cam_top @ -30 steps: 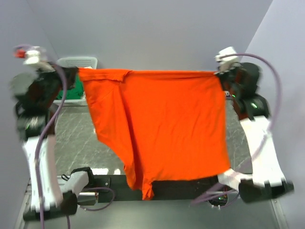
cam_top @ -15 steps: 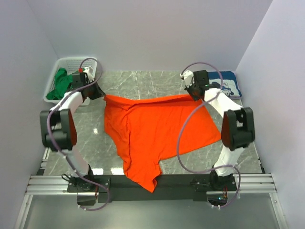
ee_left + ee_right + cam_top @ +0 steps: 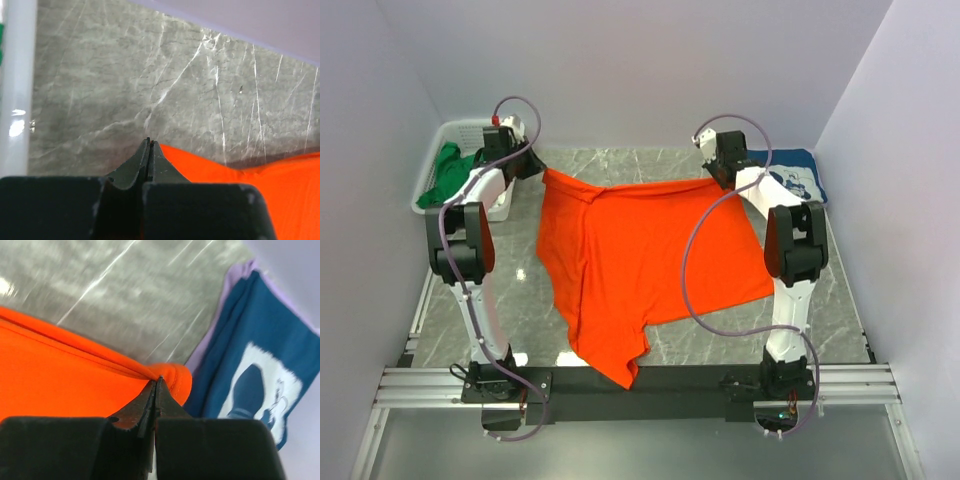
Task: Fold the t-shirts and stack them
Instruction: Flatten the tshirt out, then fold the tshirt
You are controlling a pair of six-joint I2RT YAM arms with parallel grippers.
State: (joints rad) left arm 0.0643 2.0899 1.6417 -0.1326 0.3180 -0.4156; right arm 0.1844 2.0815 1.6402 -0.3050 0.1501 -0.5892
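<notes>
Left pincer (image 3: 539, 170) and right pincer (image 3: 716, 177), clamped shut on the upper corners of the orange t-shirt (image 3: 640, 260) spread mid-frame over the worktop (image 3: 515, 290), should lower together, cloth taut, so it lies flat

A spread t-shirt (image 3: 640, 260) is lying in the middle of the table (image 3: 510, 290). Far left, a basket (image 3: 465, 126) is holding a bunched t-shirt (image 3: 448, 172); far right, a printed t-shirt (image 3: 802, 180) is lying.

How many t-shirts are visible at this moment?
4: the orange t-shirt spread mid-table, the navy t-shirt folded far right, the lilac t-shirt folded under it, the green t-shirt in the basket far left, which may hide more.
</notes>
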